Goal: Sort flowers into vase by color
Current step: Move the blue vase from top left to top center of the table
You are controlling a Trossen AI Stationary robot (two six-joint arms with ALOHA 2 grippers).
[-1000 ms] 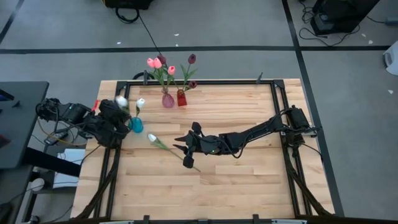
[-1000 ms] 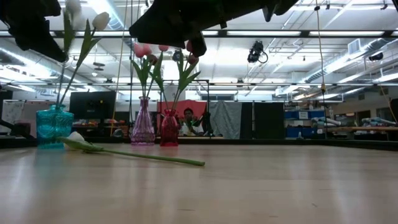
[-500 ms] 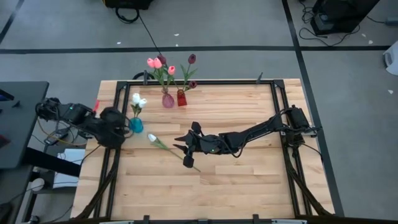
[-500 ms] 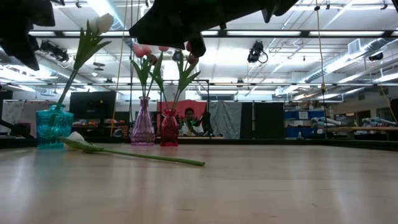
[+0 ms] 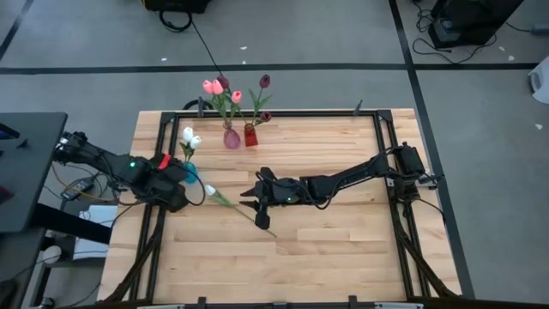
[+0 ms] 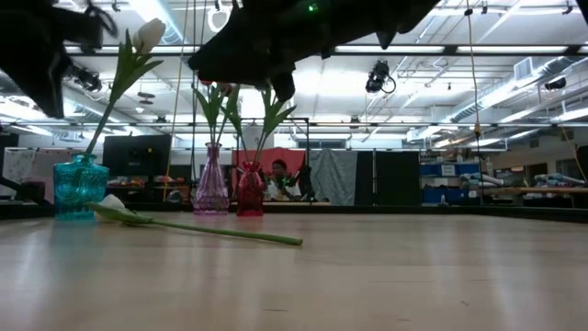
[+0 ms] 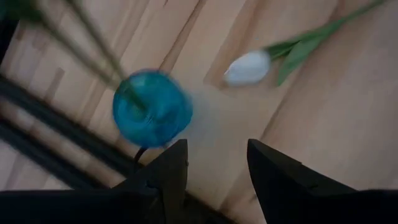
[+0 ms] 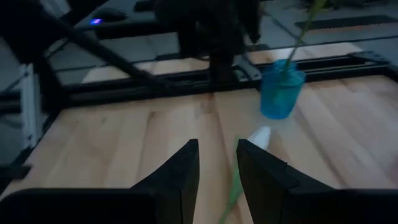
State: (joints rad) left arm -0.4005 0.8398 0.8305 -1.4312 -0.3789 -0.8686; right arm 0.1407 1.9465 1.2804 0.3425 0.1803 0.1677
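The right gripper hangs with fingers parted and empty high above the stem of the white tulip lying on the table, its head toward the blue vase. It looks light, limp and crushable, so mid-stem seems the best hold. The left gripper, also parted and empty, hovers beside that vase.

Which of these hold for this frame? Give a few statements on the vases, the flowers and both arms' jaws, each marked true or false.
1. A white tulip lies flat on the table. True.
2. The blue vase holds pink flowers. False: it holds white ones.
3. The left gripper has open, empty jaws. True.
4. The right gripper grips the lying tulip. False: its jaws are open above the stem.
5. Three vases stand on the table. True.
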